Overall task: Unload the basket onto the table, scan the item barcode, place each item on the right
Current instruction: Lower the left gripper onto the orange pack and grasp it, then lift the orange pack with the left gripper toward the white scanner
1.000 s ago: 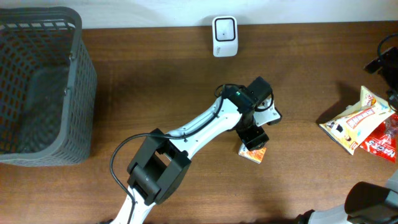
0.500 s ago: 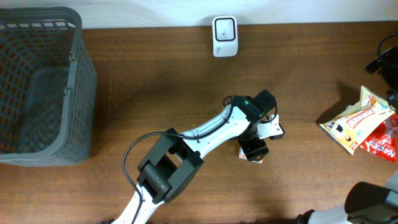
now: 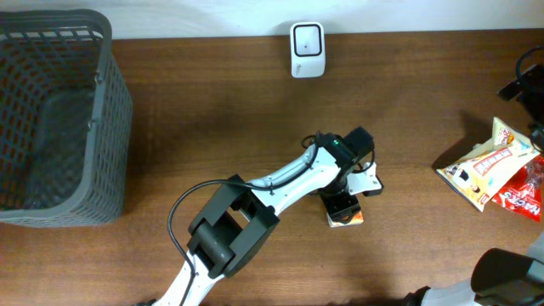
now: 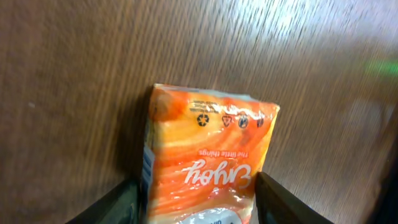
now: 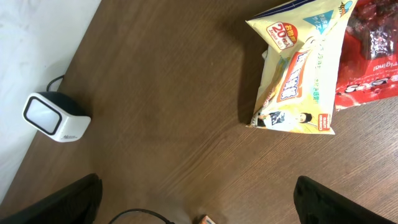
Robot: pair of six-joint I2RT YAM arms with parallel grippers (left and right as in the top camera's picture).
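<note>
Open table (image 3: 255, 110) lies just in front of the scanner (image 3: 307, 50). Farther in front, the left arm (image 3: 289, 174) over an orange packet (image 3: 348, 218) blocks passage; basket (image 3: 51, 119) far left, snack bags (image 3: 497, 166) far right.

The left gripper (image 3: 343, 204) is hanging over an orange packet (image 3: 351, 219) on the wooden table (image 3: 212, 119), while the scanner (image 3: 307, 49) is standing well apart at the far edge.

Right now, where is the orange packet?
In the overhead view the orange packet lies on the table just right of centre, directly under the left hand, nearer the camera than the white scanner at the far edge.
</note>
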